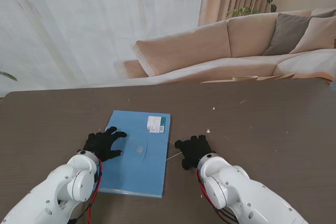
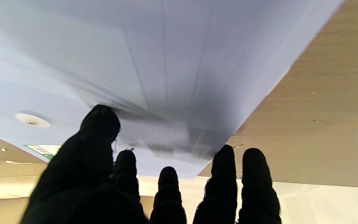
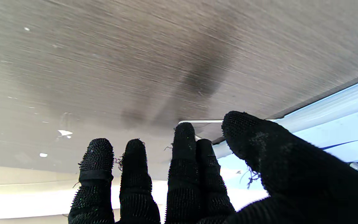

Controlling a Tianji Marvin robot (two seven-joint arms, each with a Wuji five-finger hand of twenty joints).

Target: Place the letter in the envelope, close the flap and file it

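Resting my left hand [image 1: 104,144] flat on the blue envelope [image 1: 137,153], I have its fingers spread over the left part of the cover, gripping nothing, just lying on the surface; the left wrist view shows the fingertips [image 2: 167,178] fanned out toward the envelope's far edge. My right hand [image 1: 192,150] sits palm down on the bench [image 1: 262,129] just beside the envelope's right edge, fingers loosely extended and apart, also holding nothing. In the right wrist view its thumb and middle fingers lie close to a thin white edge [image 3: 201,121] poking out from the envelope's side; in the stand view the same pale sliver [image 1: 173,155] shows between the hand and the blue cover. I judge it could be the letter or the closure string, but I cannot tell which.

Moving outward, the envelope lies flat near the middle of the bench, slightly left of centre, with a round clasp button [image 1: 139,149] at its middle and a white label [image 1: 156,124] at its far right corner. A few pale crumbs dot the brown top farther right. Beyond the far edge stand a beige sofa [image 1: 220,51] and a curtain.

As to progress: I see no loose letter lying apart on the bench, so it may already be partly or wholly inside. Whether the flap is shut I cannot say for sure. Filing is plainly still to do, and no file or tray is in sight.
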